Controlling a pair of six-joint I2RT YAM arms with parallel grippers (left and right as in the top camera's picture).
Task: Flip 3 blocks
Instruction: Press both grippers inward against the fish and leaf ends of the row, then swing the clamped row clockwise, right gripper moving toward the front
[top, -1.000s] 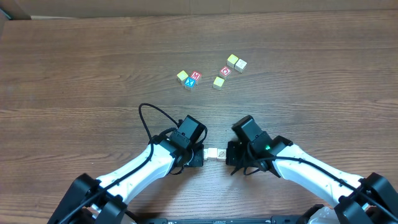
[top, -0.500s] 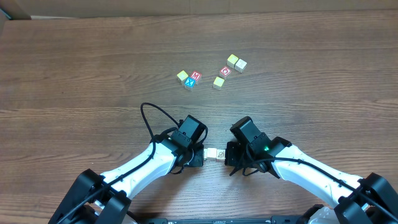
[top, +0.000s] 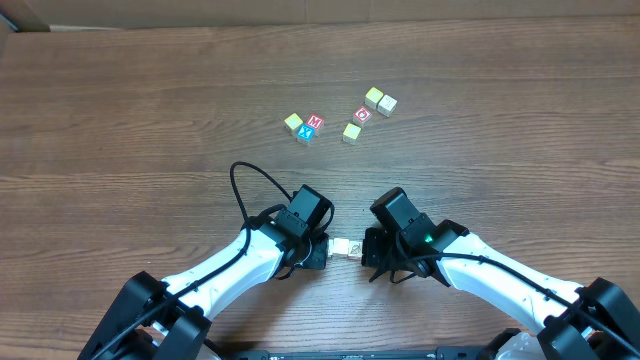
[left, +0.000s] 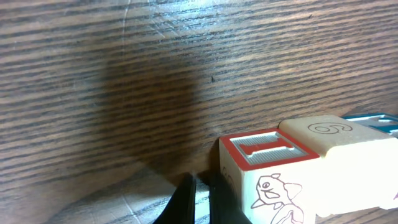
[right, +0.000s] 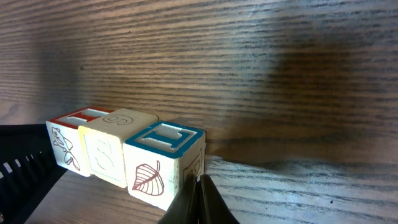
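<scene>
Overhead, blocks (top: 346, 247) in one row, running left-right

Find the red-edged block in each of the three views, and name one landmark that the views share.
Overhead: the red-edged block is the end of the short row nearest the left arm, between the two arms, below centre.
Left wrist: lower right, red frame upward.
Right wrist: lower left, far end of the row.
Shared landmark: the pale block touching it, mid-row.
</scene>
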